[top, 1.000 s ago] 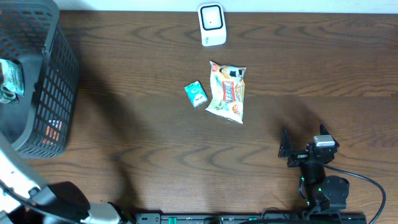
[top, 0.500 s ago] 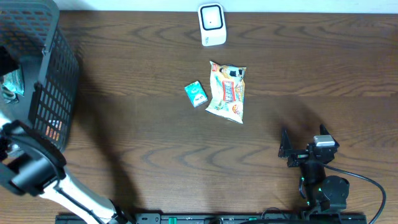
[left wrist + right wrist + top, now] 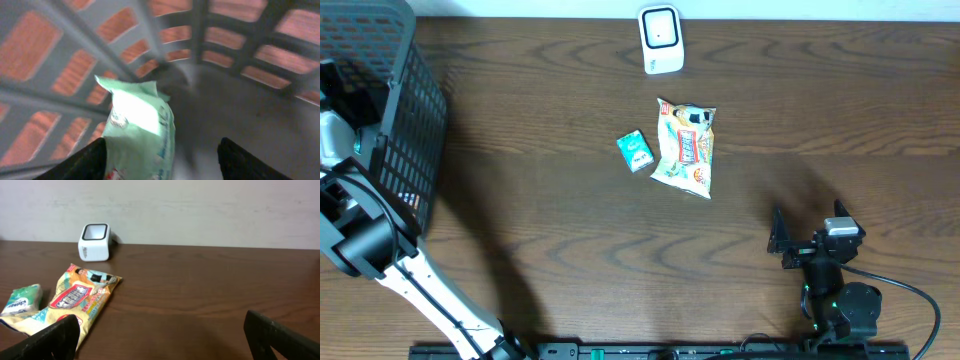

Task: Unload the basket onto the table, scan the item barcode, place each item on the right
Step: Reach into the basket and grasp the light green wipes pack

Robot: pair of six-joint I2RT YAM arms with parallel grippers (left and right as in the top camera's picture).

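Currently left gripper (image 3: 161,145) sits inside the black basket (image 3: 410,120) at far left, jaws apart; green packet (image 3: 142,130) beside one finger, not clamped; right gripper (image 3: 160,319) spread wide, empty, near right; scanner (image 3: 661,39) far centre; snack bag (image 3: 686,148) and tissue pack (image 3: 635,151) mid-table.

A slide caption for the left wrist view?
Open left tool over a pale green packet in a grey mesh basket.

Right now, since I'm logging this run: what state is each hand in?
Left hand: open, green packet beside one finger, not gripped.
Right hand: open, empty.
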